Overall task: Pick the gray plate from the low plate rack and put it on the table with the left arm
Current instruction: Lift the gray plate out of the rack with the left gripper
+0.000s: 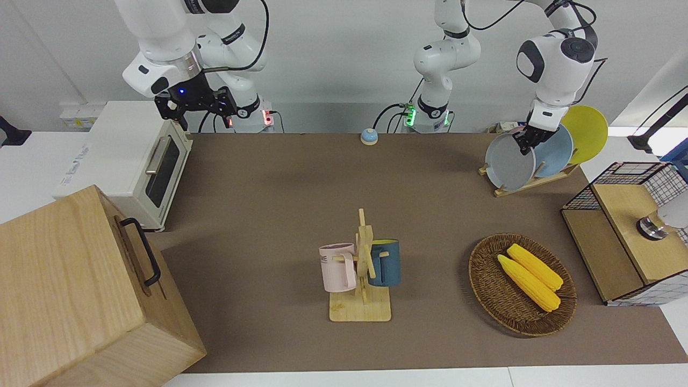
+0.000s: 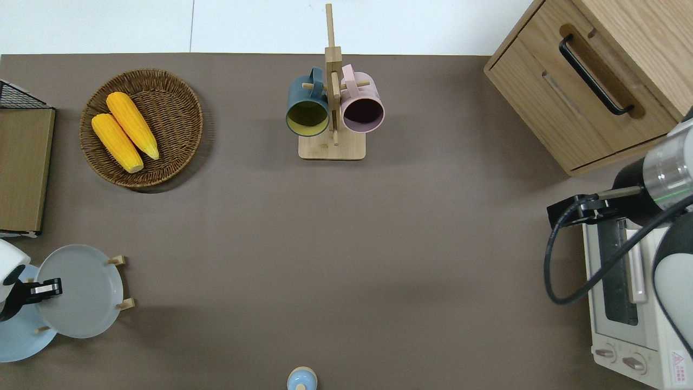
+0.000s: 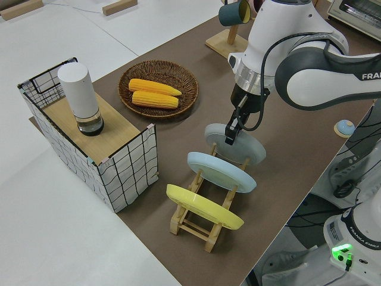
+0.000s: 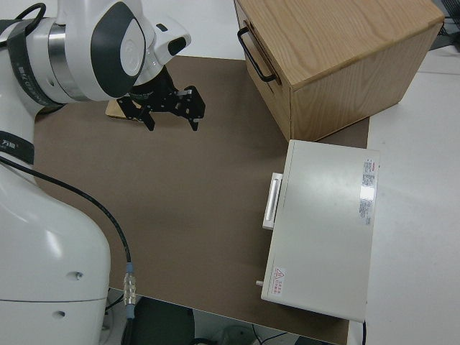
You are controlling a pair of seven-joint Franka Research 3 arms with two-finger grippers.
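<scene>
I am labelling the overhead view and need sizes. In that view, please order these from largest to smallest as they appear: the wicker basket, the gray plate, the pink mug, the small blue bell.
1. wicker basket
2. gray plate, tilted in the rack, so it shows narrower than it is
3. pink mug
4. small blue bell, partly cut off by the picture's edge

Low plate rack [image 1: 529, 181] at left arm's end, three plates in it; basket [image 1: 486, 279] farther out; mug tree [image 1: 363, 274] mid-table [image 1: 269, 215].
</scene>
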